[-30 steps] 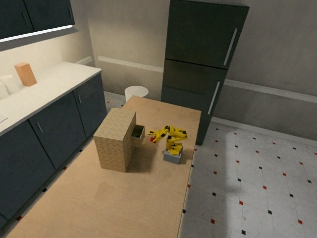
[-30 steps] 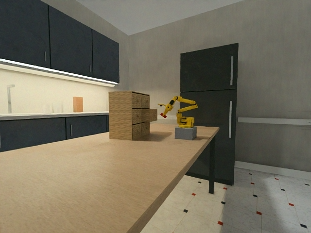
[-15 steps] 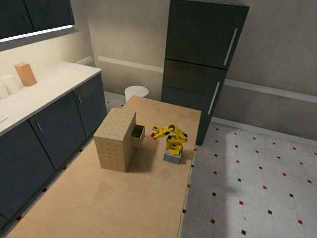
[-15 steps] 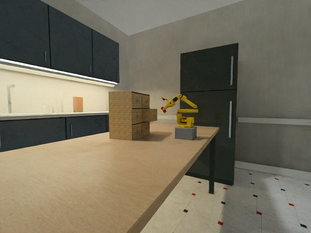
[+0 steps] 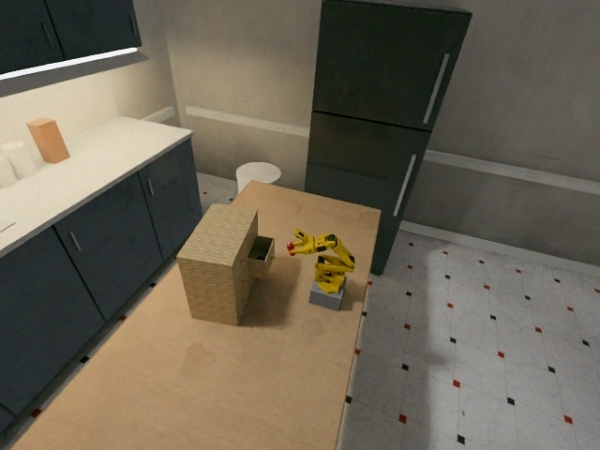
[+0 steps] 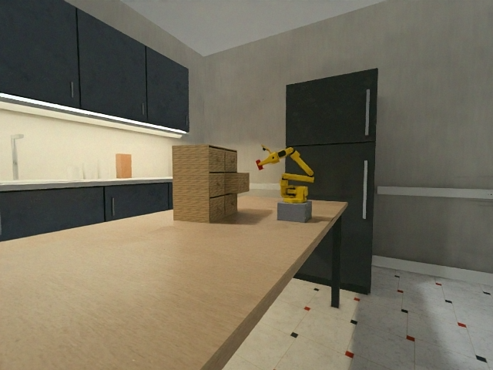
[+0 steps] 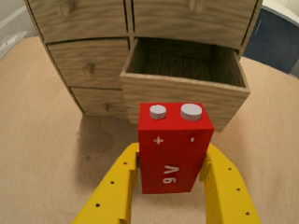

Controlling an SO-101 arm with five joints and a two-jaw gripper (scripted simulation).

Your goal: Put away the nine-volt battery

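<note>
The gripper (image 5: 292, 243) (image 6: 260, 160) (image 7: 172, 164) is grasping the nine-volt battery (image 5: 290, 248) (image 6: 259, 164) (image 7: 175, 149) by its sides, terminals left free; its casing is probably behaving as rigid, compact, slightly slippery.

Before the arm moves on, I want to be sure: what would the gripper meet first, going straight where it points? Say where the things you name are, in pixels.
Probably the open drawer (image 5: 262, 267) (image 6: 243, 182) (image 7: 184, 93), its front or rim; exact height is unclear.

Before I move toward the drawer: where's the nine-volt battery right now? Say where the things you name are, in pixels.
In the wrist view, the nine-volt battery (image 5: 291, 248) (image 7: 174, 151) is between the gripper's fingers, below the open drawer's front (image 7: 187, 93).
</note>
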